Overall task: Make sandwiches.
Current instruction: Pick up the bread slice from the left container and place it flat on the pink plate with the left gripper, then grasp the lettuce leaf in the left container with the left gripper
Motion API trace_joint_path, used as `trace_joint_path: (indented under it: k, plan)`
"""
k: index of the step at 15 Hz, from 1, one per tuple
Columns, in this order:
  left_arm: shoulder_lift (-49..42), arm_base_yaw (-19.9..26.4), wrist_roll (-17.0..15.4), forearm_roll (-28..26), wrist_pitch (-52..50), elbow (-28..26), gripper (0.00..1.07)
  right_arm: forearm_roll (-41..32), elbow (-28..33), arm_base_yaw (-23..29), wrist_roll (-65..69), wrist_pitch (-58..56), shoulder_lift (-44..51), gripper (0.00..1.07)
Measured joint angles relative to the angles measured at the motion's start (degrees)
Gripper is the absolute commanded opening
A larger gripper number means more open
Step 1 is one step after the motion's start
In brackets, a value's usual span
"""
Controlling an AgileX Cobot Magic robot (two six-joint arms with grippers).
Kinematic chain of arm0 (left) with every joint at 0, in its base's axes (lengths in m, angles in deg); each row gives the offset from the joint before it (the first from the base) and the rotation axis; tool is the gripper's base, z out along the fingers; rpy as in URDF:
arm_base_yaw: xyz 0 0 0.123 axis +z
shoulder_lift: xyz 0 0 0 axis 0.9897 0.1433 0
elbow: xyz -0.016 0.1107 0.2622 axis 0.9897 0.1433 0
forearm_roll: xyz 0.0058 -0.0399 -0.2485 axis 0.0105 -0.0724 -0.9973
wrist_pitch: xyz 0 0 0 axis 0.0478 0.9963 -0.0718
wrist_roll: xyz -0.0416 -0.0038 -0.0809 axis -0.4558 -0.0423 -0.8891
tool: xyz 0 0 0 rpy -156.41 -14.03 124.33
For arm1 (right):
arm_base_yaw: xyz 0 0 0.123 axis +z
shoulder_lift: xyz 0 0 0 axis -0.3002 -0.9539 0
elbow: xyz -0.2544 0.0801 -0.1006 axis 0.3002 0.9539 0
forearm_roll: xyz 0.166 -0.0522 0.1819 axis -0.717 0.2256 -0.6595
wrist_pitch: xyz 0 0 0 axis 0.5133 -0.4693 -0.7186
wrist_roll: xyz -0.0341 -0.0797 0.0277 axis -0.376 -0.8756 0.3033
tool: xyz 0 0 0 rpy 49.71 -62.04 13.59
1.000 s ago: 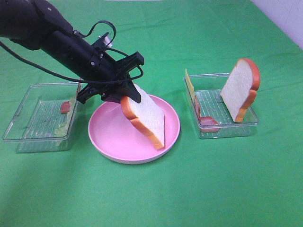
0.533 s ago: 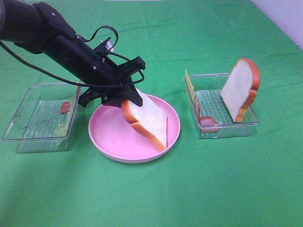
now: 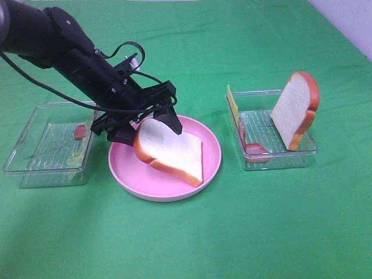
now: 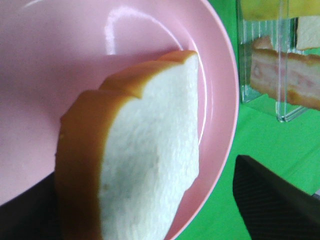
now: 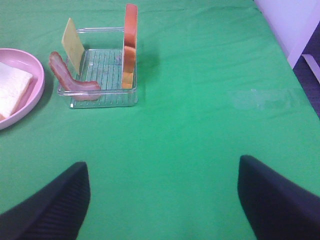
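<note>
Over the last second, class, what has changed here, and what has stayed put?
The left gripper opened and let go of the bread slice, which tipped from steeply on edge to lying low across the pink plate. The second slice, cheese and bacon in the right tray have not moved.

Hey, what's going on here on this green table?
The left gripper stands open over the pink plate, where a bread slice lies tilted between its jaws, not gripped. A second bread slice, a cheese slice and bacon wait in the clear tray to the right. The right gripper is open and empty, away from everything.
</note>
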Motion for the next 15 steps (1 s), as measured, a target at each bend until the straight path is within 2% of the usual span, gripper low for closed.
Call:
trace_joint_path:
  k: [3,4,9,10,11,12,15]
  plan:
    - [0.06,0.0,-0.29,5.9,4.13,-2.46,0.77,0.0,0.0,0.0,0.0,0.0,0.0,0.77]
    - [0.06,0.0,-1.32,7.96,5.61,-4.01,0.77,0.0,0.0,0.0,0.0,0.0,0.0,0.77]
    - [0.11,0.0,-9.97,20.05,12.61,-10.94,0.77,0.0,0.0,0.0,0.0,0.0,0.0,0.77]
    - [0.11,0.0,-13.75,25.21,16.9,-14.15,0.77,0.0,0.0,0.0,0.0,0.0,0.0,0.77]
    - [0.11,0.0,-13.75,25.21,16.9,-14.15,0.77,0.0,0.0,0.0,0.0,0.0,0.0,0.77]
    - [0.11,0.0,-17.36,29.91,22.17,-17.13,0.76,0.0,0.0,0.0,0.0,0.0,0.0,0.77]
    - [0.11,0.0,-19.42,34.49,23.89,-20.05,0.76,0.0,0.0,0.0,0.0,0.0,0.0,0.77]
